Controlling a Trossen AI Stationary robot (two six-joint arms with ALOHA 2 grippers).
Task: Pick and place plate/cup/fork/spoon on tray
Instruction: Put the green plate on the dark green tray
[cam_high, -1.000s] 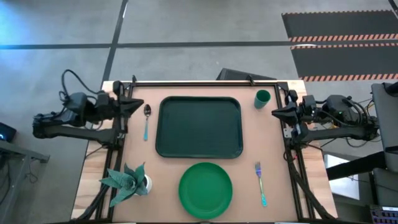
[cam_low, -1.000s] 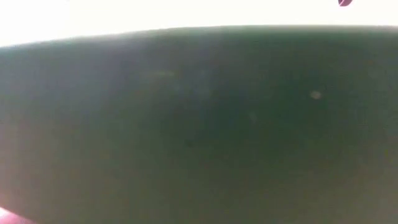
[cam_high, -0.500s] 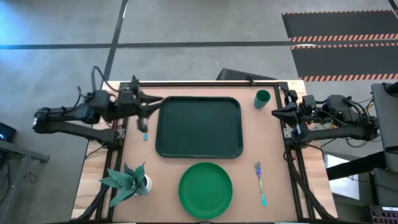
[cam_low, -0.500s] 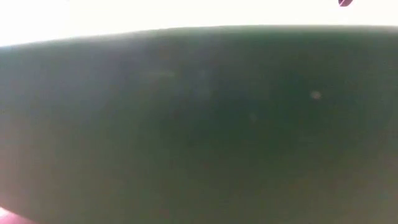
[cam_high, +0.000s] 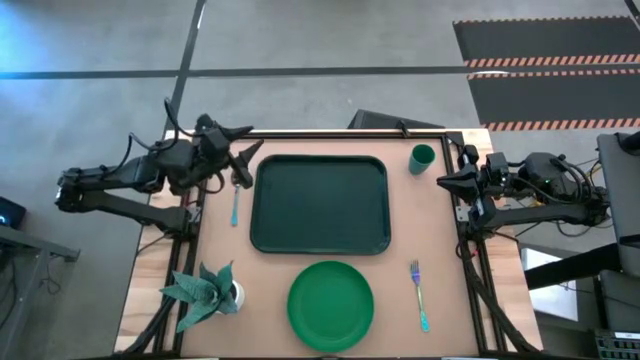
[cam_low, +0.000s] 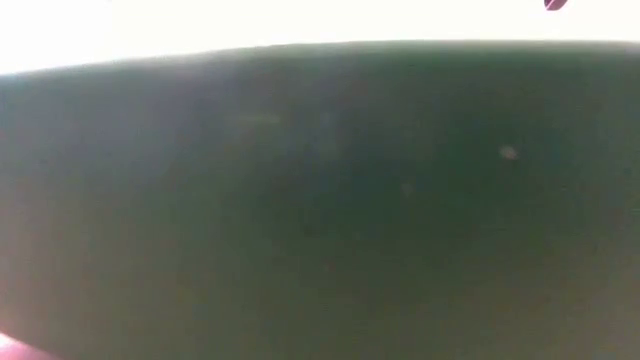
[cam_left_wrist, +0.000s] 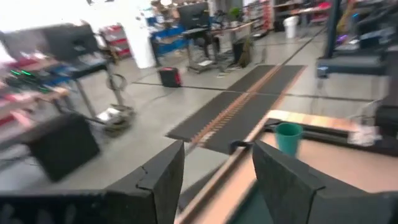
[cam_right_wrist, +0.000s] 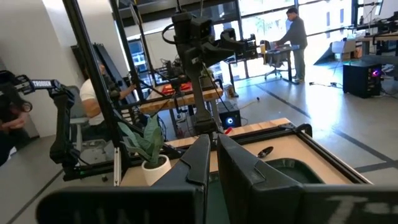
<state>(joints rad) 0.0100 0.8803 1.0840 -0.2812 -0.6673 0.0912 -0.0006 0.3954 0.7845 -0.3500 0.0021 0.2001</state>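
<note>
The dark green tray (cam_high: 320, 205) lies mid-table. The green plate (cam_high: 330, 305) rests flat near the front edge. The green cup (cam_high: 422, 158) stands upright at the far right and also shows in the left wrist view (cam_left_wrist: 287, 137). The fork (cam_high: 418, 296) lies flat right of the plate. The spoon (cam_high: 234, 206) lies flat left of the tray. My left gripper (cam_high: 243, 158) hovers open over the spoon's bowl end, by the tray's far left corner, with nothing between its fingers (cam_left_wrist: 217, 180). My right gripper (cam_high: 440, 181) waits shut at the right edge, below the cup.
A white pot with a leafy plant (cam_high: 205, 293) stands at the near left. Black frame rails (cam_high: 330, 132) run along the far and side edges. A dark green surface (cam_low: 320, 200) fills the low view. People show in the room beyond (cam_right_wrist: 295, 37).
My left gripper has swung from the table's left edge toward the tray, turning toward the far right as it went, and has opened its fingers. It now stands over the spoon's bowl end. The spoon and the other things have stayed where they were.
</note>
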